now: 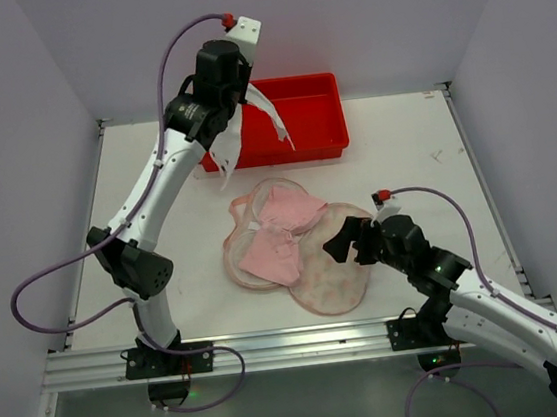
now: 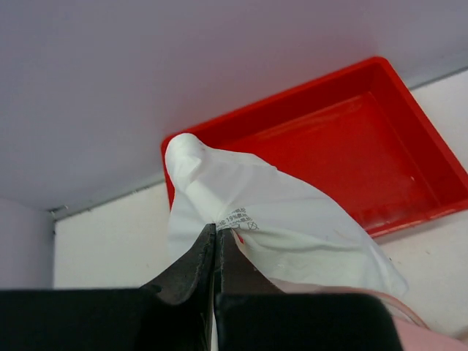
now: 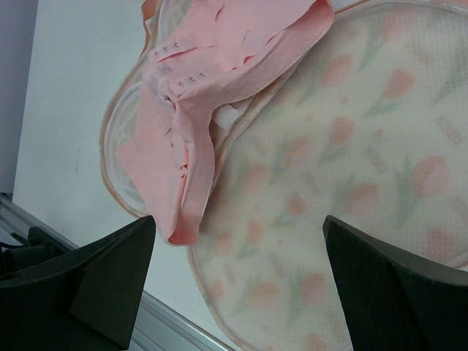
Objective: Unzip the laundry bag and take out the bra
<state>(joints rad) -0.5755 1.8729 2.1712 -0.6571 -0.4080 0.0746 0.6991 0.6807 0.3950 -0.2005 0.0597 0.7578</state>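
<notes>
The laundry bag [image 1: 332, 278] lies flat mid-table, a cream mesh pouch with pink trim; it fills the right wrist view [image 3: 351, 183]. The pale pink bra [image 1: 280, 238] lies crumpled across its left lobe [image 3: 190, 110]. My right gripper [image 1: 348, 241] is open and empty, hovering over the bag's right lobe [image 3: 238, 219]. My left gripper [image 1: 239, 100] is raised over the red tray [image 1: 313, 114] and shut [image 2: 216, 230] on a white fabric piece [image 2: 292, 234] with a printed care label, which hangs down [image 1: 229, 149].
The red tray [image 2: 351, 146] stands at the back of the table against the rear wall, with nothing else seen in it. Grey walls close in the table on three sides. A metal rail [image 1: 274, 345] runs along the near edge.
</notes>
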